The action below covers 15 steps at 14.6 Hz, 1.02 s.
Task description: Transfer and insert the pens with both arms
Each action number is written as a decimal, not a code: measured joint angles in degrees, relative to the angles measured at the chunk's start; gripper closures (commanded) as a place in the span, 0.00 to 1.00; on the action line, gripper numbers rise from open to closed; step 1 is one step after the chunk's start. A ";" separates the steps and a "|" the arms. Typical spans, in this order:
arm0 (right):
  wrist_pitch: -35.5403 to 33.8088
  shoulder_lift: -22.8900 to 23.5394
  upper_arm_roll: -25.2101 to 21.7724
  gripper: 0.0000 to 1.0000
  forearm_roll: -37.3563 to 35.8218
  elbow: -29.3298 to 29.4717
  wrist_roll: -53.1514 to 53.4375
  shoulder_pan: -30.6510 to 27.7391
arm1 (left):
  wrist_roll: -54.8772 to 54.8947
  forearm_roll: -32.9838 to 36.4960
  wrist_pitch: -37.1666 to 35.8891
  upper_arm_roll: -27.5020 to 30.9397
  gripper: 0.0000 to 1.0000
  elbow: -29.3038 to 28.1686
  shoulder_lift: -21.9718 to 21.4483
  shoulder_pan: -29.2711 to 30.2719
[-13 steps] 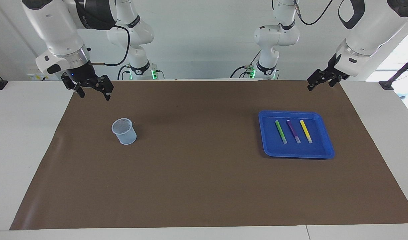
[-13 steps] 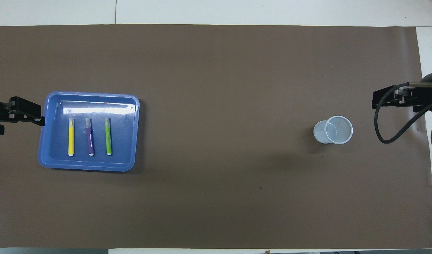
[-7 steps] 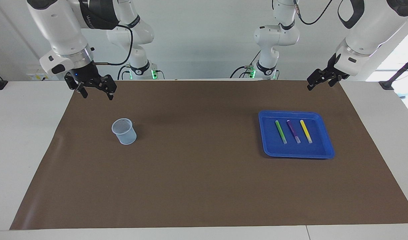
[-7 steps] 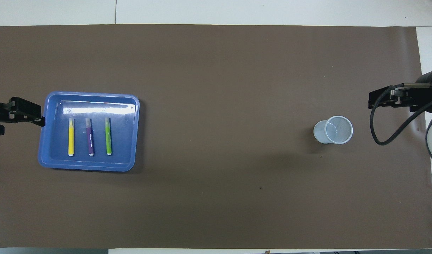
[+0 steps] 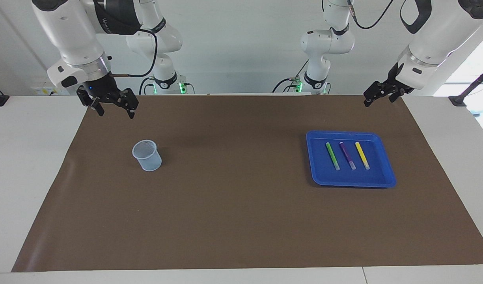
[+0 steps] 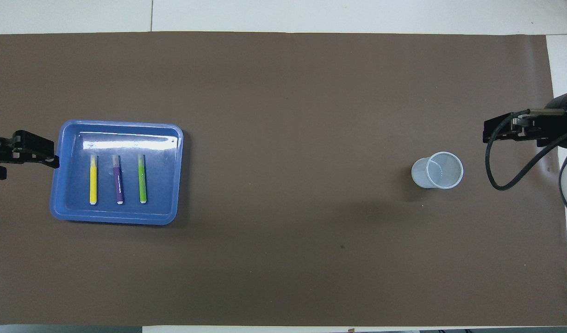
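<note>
- Both grippers are seen with jaws spread and nothing between them: the right gripper (image 5: 114, 111) is held in the air over the brown mat (image 5: 241, 221) at the right arm's end of the table, about midway between the mat's edge nearest the robots and its far edge; the left gripper (image 5: 379, 97) is held in the air over the mat at the left arm's end, also about midway between those edges.
- A pale translucent cup (image 5: 147, 155) is stood upright on the mat, slightly nearer the robots than the right gripper, with its mouth open upward.
- A blue tray (image 5: 387, 179) is laid flat on the mat toward the left arm's end, about as far from the robots as the left gripper.
- Three pens are laid side by side in the tray, apart from one another, their pale caps pointed away from the robots: the yellow pen (image 5: 362, 155) nearest the left arm's end, the purple pen (image 5: 347, 155) in the middle, the green pen (image 5: 332, 156) toward the cup.
</note>
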 measured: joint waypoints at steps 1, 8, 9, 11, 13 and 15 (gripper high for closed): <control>0.00 -0.01 0.00 0.00 0.00 0.00 0.00 0.00 | 3.02 0.00 3.46 0.04 0.00 -3.11 -0.30 1.24; -0.12 -0.02 0.00 0.00 0.01 0.00 0.00 0.00 | 23.75 -0.05 31.99 0.38 0.00 -24.16 4.73 8.41; -0.12 -0.02 0.00 0.00 0.01 0.00 0.00 0.00 | 24.67 -0.04 33.94 0.33 0.02 -24.40 6.29 8.43; -0.14 -0.02 0.00 0.00 0.01 0.00 0.00 0.00 | 26.41 -0.04 37.39 0.17 0.09 -24.69 8.94 8.42; -0.14 -0.02 0.00 0.00 0.01 0.00 0.00 0.00 | 27.75 -0.05 39.00 0.13 0.15 -24.70 10.70 8.42; -0.15 -0.02 0.00 0.00 0.01 0.00 0.00 0.00 | 28.26 -0.04 39.52 0.05 0.21 -24.70 11.43 8.32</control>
